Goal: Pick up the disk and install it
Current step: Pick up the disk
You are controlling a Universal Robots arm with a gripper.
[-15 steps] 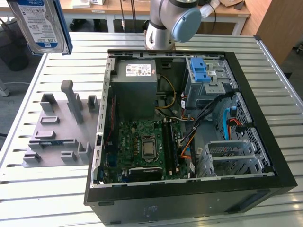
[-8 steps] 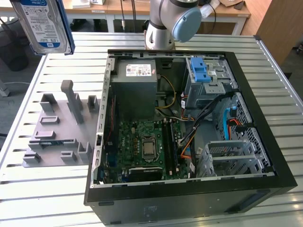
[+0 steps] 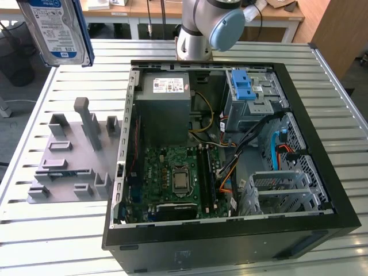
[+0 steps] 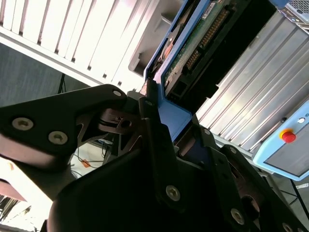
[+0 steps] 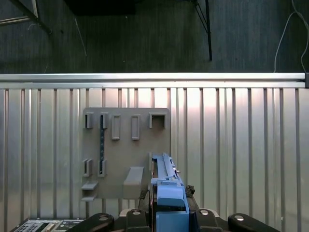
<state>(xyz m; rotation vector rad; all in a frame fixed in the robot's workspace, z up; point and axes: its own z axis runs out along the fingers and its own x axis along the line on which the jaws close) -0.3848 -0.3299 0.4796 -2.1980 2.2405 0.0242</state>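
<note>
- Your arm [image 3: 208,26] stands behind the case [image 3: 230,244], with the gripper [image 4: 174,116] raised well above the table [image 3: 345,69].
- The fingers [image 4: 155,135] are clamped on the blue bracket of the disk [image 3: 57,29].
- The disk hangs over the grey holder plate [image 3: 69,155], towards the exterior view's left.
- The frame edge cuts off the disk's top there.
- In the first wrist view you see it edge-on, so its label is hidden.

Lit brightly and evenly from overhead, with soft shadow pooled inside the computer case [image 3: 241,238]. Blown nearly white by glare on the slatted table [image 4: 58,29] in the second wrist view, dark and dim beyond its edge.
</note>
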